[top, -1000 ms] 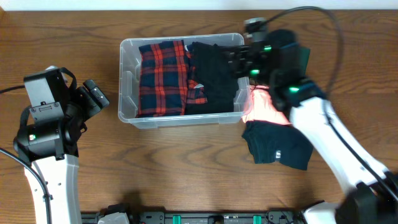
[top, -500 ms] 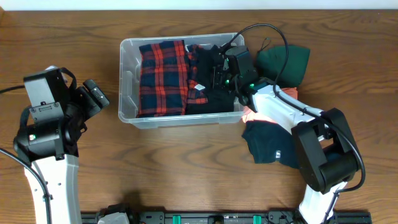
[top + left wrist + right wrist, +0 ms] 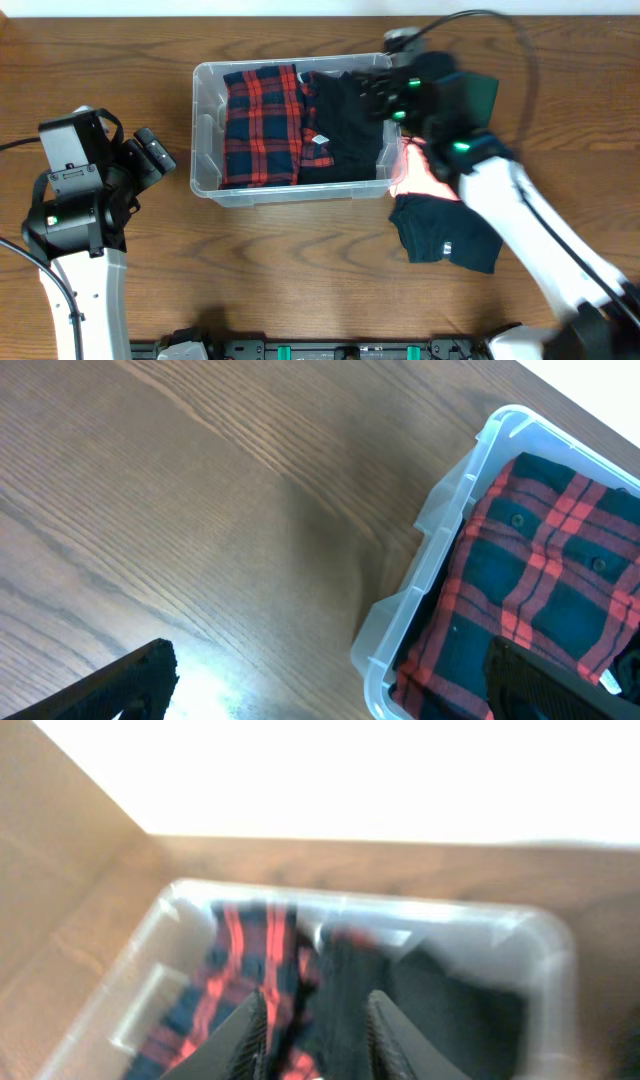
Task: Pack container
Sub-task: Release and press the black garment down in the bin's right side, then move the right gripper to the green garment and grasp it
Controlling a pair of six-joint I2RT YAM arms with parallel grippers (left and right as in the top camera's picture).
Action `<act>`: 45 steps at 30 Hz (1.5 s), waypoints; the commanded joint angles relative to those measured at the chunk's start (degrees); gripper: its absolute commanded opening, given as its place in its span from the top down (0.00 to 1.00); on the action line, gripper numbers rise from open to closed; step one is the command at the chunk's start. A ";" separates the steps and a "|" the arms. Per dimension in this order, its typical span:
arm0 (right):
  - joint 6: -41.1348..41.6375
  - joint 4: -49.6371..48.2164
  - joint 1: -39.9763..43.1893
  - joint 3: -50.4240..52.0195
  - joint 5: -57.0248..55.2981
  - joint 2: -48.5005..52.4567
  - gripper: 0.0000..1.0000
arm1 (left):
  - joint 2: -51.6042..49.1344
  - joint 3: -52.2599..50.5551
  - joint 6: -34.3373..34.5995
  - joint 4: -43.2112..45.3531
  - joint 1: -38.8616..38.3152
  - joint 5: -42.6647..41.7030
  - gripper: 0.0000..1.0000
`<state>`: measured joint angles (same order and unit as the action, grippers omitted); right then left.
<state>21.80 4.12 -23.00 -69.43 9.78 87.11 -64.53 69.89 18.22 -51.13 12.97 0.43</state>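
Note:
The clear plastic container (image 3: 205, 130) stands at the table's back middle. A red plaid shirt (image 3: 258, 125) fills its left half and a black garment (image 3: 340, 130) its right half. My right gripper (image 3: 378, 95) hovers over the bin's right end, blurred by motion. In the right wrist view its fingers (image 3: 315, 1040) are open and empty above the black garment (image 3: 350, 990), with the container (image 3: 150, 990) below. My left gripper (image 3: 150, 155) is open and empty, left of the bin. The left wrist view (image 3: 330, 690) shows the container's corner (image 3: 440, 540) and the plaid shirt (image 3: 540, 560).
Right of the bin lie an orange garment (image 3: 425, 170), a dark teal garment (image 3: 445, 235) on the table, and a green garment (image 3: 485, 95) partly behind the right arm. The right arm's cable loops above it.
Half a second ago my right gripper reached low into the bin over the black garment. It has since lifted and pulled back, empty. The left arm has not moved.

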 commanded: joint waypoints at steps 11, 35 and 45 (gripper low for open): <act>-9.84 18.45 32.50 -0.20 8.57 1.44 0.18 | -0.20 0.09 0.50 -0.09 0.24 0.70 0.02; 0.42 -0.79 38.23 -0.20 30.08 35.76 0.24 | -0.20 0.09 0.50 -0.09 0.24 0.70 0.02; 0.48 -0.57 37.75 -0.22 30.03 34.99 0.86 | -0.20 0.09 0.50 -0.09 0.24 0.70 0.02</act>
<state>22.11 3.01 14.55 -69.91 39.13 121.69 -64.53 69.89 18.22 -51.13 12.97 0.43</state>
